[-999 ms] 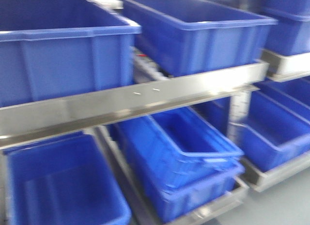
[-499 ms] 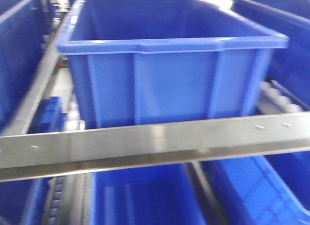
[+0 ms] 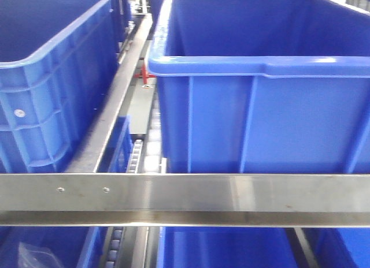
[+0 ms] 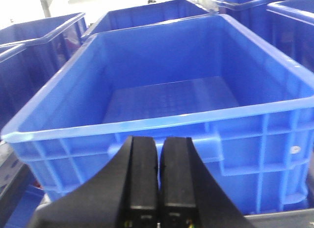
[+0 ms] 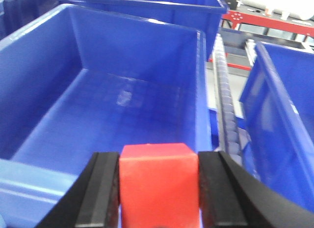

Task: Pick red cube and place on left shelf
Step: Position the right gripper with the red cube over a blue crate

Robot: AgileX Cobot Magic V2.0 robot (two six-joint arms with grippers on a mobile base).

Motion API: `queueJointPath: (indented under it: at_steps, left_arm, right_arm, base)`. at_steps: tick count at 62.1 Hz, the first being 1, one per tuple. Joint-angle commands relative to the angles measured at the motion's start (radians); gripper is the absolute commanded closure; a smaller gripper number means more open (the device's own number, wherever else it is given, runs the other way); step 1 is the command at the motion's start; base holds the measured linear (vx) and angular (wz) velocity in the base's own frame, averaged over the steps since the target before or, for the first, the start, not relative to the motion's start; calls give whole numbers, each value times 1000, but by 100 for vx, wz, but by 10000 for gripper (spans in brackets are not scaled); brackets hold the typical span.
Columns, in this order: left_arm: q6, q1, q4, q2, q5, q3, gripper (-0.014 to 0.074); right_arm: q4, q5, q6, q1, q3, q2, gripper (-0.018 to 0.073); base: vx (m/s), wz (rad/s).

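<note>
The red cube sits clamped between the black fingers of my right gripper, which is shut on it. It hangs over the near rim of a large blue crate on the left shelf. The shelf's flat riveted steel front rail crosses the front view, with blue crates above and below it. My left gripper is shut with nothing in it, its fingers pressed together in front of another blue crate. Neither gripper shows in the front view.
A white roller track runs beside the crate under the cube, with a further blue crate to its right. In the front view two big crates stand side by side, with rollers between them and lower crates beneath the rail.
The front view has swung across the rack and closed in. The crate that was centred half a second ago now fills the right side, and the rail lies level and lower.
</note>
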Motion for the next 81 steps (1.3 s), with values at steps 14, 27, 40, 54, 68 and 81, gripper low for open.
queueJointPath:
  at_steps: [14, 27, 40, 54, 68, 81]
  left_arm:
    - [1, -7, -5, 0, -90, 22, 491]
    - [1, -7, -5, 0, -90, 22, 491]
    - [1, -7, -5, 0, -90, 22, 491]
    - [1, -7, -5, 0, -90, 22, 491]
    - [1, -7, -5, 0, -90, 22, 491]
    - [1, -7, -5, 0, -90, 22, 491]
  right_arm:
    - [6, -85, -2, -6, -30, 4, 502]
    - [6, -85, -2, -6, -30, 4, 502]
    - [6, -85, -2, -6, -30, 4, 502]
    - [6, -85, -2, -6, -30, 4, 502]
    - [6, -85, -2, -6, -30, 4, 502]
    - [6, -85, -2, -6, -30, 4, 502]
  base:
    - [3, 3]
    - [0, 0]
    - [0, 0]
    - [0, 0]
    - [0, 0]
    - [0, 0]
